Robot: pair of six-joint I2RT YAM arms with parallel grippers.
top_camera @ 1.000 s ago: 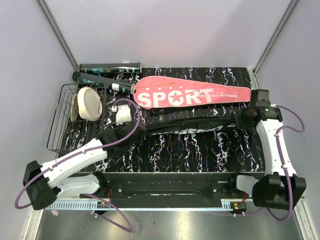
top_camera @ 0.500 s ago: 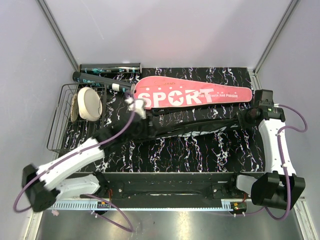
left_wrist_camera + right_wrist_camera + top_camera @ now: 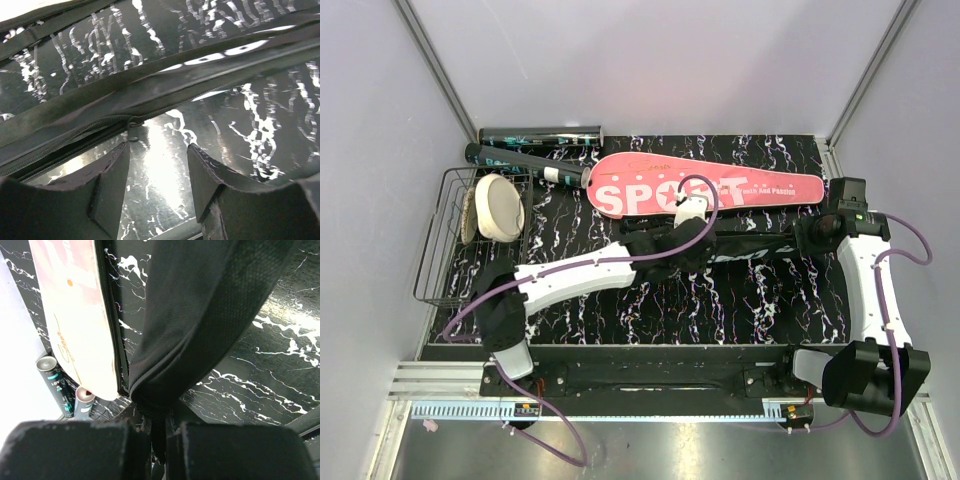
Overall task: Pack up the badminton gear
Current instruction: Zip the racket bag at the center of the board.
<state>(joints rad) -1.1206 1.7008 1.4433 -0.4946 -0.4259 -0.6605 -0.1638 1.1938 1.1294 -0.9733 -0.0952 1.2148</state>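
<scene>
Bag (image 3: pixel 760 247): black, stretched long across the middle of the frame on the marbled table (image 3: pixel 720 310), just below the case

Case (image 3: pixel 740 188): pink, lettered SPORT in white, lying flat in the upper centre, wide end to the left, narrow end to the right

Tube (image 3: pixel 540 134): dark, on its side along the back edge, upper left

Left gripper (image 3: pixel 157 165): over the middle of the bag, fingers parted with only bare table between them, holding nothing

Zip pull (image 3: pixel 133 131): small and metal, hanging from the bag's zip just off the tip of one left finger

Right gripper (image 3: pixel 157 437): at the right of the frame, clamped tight on the bag's end, dark fabric bunched between its fingers

Basket (image 3: pixel 432 250): black wire, at the left edge, well apart from the bag

Disc (image 3: pixel 500 205): cream, round, leaning inside the basket
</scene>
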